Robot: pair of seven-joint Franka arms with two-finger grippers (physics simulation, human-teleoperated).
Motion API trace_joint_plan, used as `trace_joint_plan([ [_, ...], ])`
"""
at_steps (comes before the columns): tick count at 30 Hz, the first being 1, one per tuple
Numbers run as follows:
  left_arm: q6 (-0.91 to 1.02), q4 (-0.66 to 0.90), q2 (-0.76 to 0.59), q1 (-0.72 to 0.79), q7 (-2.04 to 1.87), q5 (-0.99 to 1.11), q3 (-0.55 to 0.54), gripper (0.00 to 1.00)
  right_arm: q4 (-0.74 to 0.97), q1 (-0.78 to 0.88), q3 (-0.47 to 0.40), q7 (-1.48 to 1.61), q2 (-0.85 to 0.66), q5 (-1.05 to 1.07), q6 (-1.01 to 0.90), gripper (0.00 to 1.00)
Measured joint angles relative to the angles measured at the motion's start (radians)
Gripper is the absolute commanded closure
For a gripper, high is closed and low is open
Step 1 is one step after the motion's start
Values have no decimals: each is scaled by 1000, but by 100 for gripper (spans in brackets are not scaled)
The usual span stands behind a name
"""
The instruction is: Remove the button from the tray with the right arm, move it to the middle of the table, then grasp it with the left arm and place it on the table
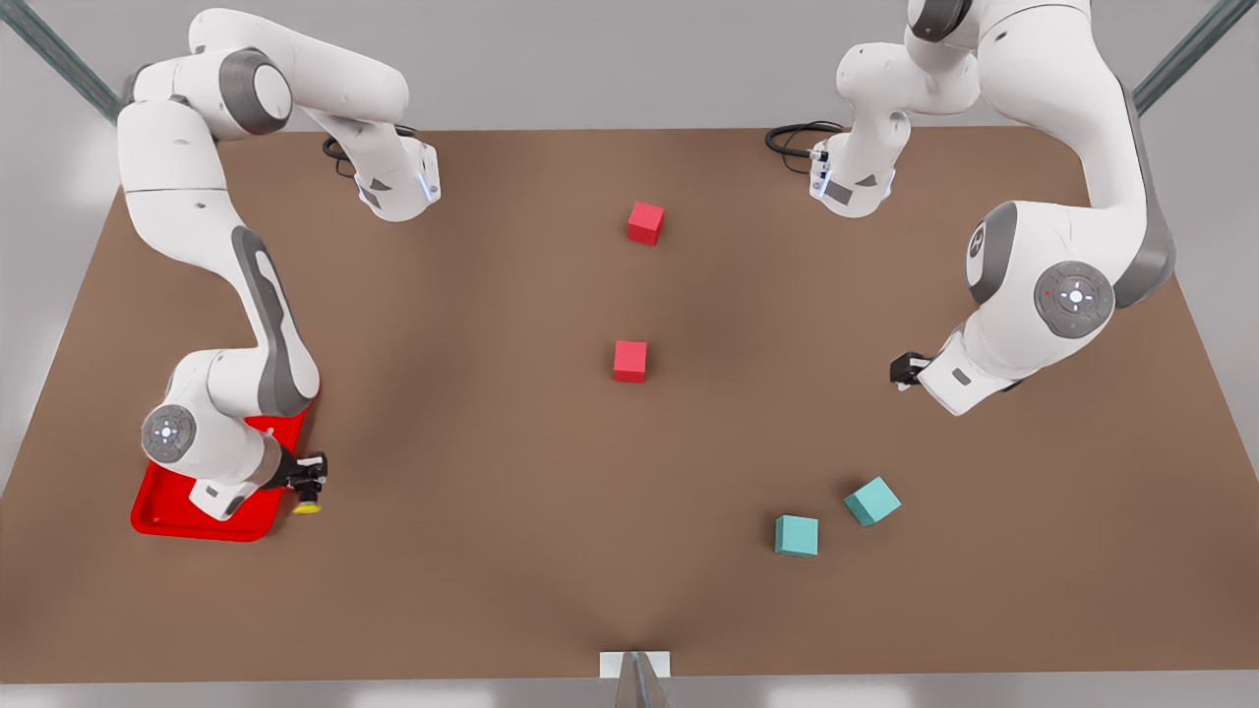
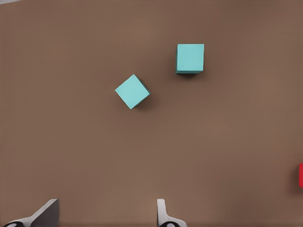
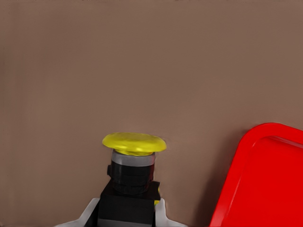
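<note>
The yellow-capped button with its black base hangs just off the red tray's corner, on the front view's left. My right gripper is shut on it. In the right wrist view the button sticks out between the fingers, above bare brown table, with the tray beside it. My left gripper waits at the front view's right, above the table. Its fingers stand open with nothing between them.
Two red cubes lie along the table's middle line. Two teal cubes sit near the front edge, below my left gripper; they show as teal cubes in its wrist view.
</note>
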State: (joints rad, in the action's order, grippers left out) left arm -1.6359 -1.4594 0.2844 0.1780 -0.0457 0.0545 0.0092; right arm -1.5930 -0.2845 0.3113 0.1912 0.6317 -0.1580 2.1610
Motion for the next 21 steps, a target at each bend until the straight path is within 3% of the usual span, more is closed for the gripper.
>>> trace_joint_plan([
  [4, -1, -1, 1, 0, 0, 0, 0, 0, -25, 103, 38, -52, 2, 2, -11, 61],
  [7, -3, 0, 2, 0, 0, 0, 0, 0, -53, 170, 119, -115, 3, 5, -15, 61],
  [11, -9, -1, 9, -1, 0, 0, 0, 0, -55, 321, 143, -232, 5, 7, -15, 60],
  [18, -14, -1, 10, -2, 0, 0, 0, 0, 101, 586, 131, -472, 99, 56, -6, 60],
  [21, -16, -1, 13, -2, 0, 0, 0, 0, 253, 732, 26, -578, 194, 92, -6, 60],
])
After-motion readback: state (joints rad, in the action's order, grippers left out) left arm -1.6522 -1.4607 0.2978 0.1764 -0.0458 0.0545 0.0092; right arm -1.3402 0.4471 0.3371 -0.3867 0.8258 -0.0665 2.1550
